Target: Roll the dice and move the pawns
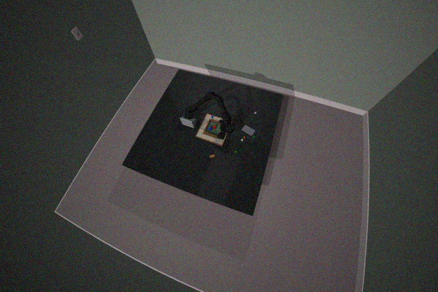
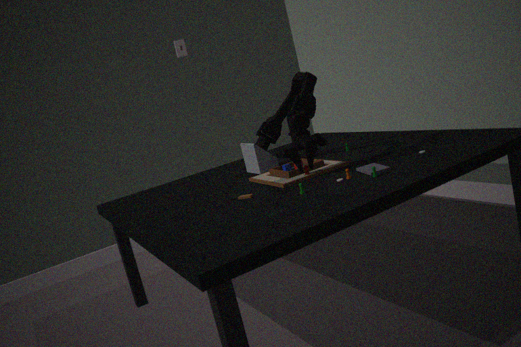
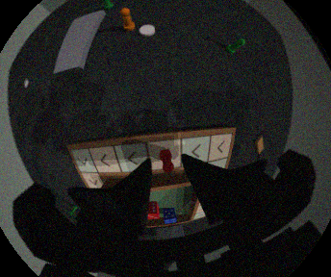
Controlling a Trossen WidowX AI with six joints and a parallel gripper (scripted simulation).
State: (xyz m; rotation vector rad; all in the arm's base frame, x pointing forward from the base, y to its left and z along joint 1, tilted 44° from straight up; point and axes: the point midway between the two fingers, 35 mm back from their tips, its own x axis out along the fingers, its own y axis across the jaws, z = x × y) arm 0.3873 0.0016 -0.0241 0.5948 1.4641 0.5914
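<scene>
Wrist cam | end effector (image 1: pixel 223 128) (image 2: pixel 306 167) (image 3: pixel 165 160) released | red pawn (image 2: pixel 306 170) (image 3: pixel 166 162): rnd head | tray (image 1: pixel 206 127) (image 2: pixel 279 172) (image 3: pixel 172 186): rect., brn walls

Dark table (image 1: pixel 169 147) (image 2: pixel 176 225) (image 3: pixel 173 87) — board (image 1: pixel 209 140) (image 2: pixel 269 181) (image 3: pixel 197 133), green pawns (image 1: pixel 235 151) (image 2: pixel 300 189) (image 3: pixel 236 46)

Red pawn (image 2: pixel 306 170) (image 3: pixel 166 161), apparently plain; 1 die blue (image 2: pixel 287 167) (image 3: pixel 169 215).
</scene>
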